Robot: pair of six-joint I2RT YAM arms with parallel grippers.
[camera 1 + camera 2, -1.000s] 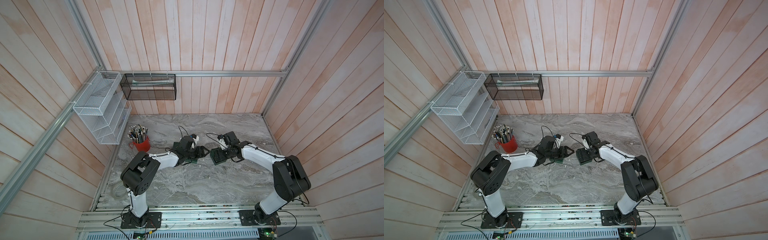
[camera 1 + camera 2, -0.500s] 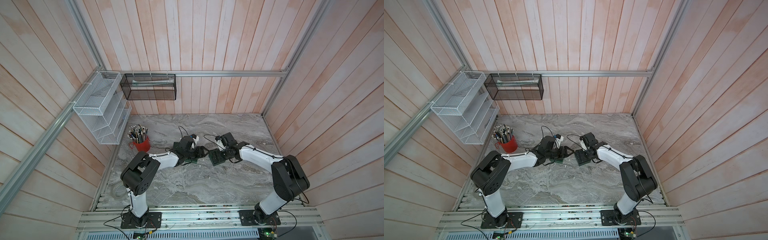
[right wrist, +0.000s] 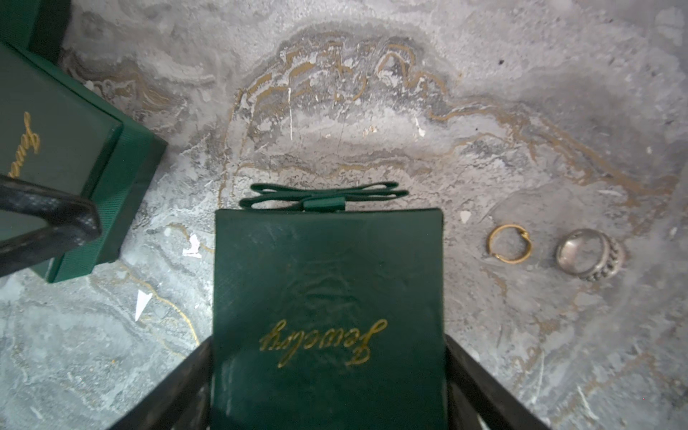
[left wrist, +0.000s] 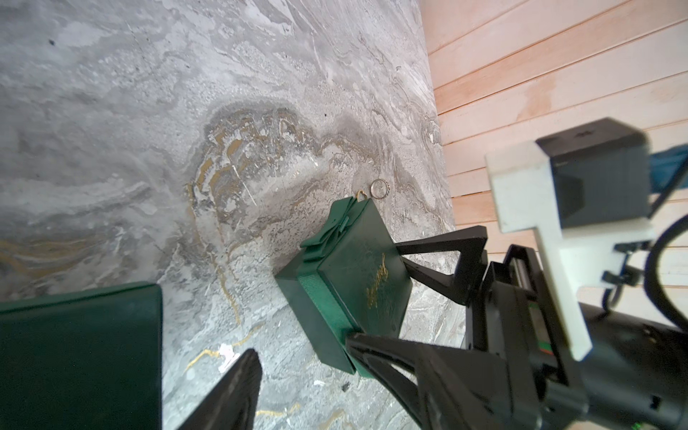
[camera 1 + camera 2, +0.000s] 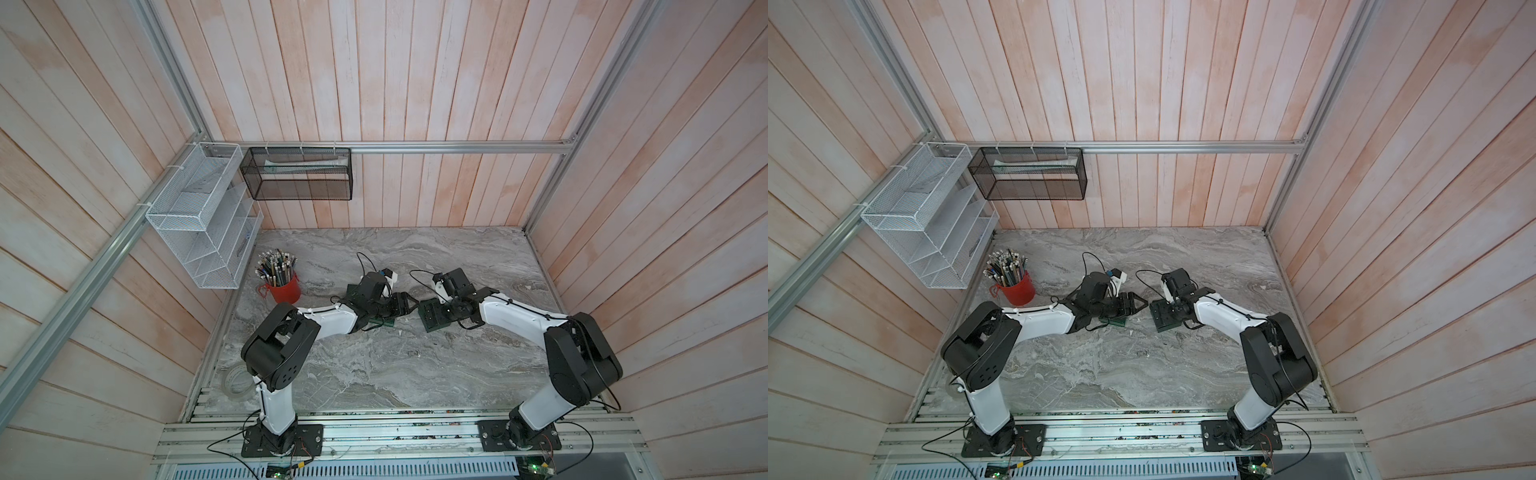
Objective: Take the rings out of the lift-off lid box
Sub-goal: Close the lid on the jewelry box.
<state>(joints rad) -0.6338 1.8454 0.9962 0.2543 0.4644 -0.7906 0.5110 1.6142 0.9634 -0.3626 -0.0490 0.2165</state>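
Note:
My right gripper (image 3: 327, 372) is shut on the green lift-off lid box (image 3: 327, 268), one finger flush against each side of its lid. The lid is on, with its bow at the far end, and the box is low over the marble table (image 5: 374, 374). Two rings lie on the table beside it, outside the box: a thin gold ring (image 3: 490, 244) and a wide silver ring (image 3: 605, 264). The left wrist view shows both beyond the box (image 4: 357, 268). My left gripper (image 5: 409, 306) stands open and holds nothing. One of its fingers (image 4: 242, 391) is next to a second green box (image 4: 74, 353).
Small white scraps (image 3: 191, 245) lie between the two boxes. A red cup of pens (image 5: 284, 286) stands at the back left under a white wire rack (image 5: 199, 224). A black mesh basket (image 5: 299, 178) hangs on the back wall. Wooden walls close in both sides.
My right arm has shifted slightly left toward the left gripper, carrying the green box with it. The left arm has not moved.

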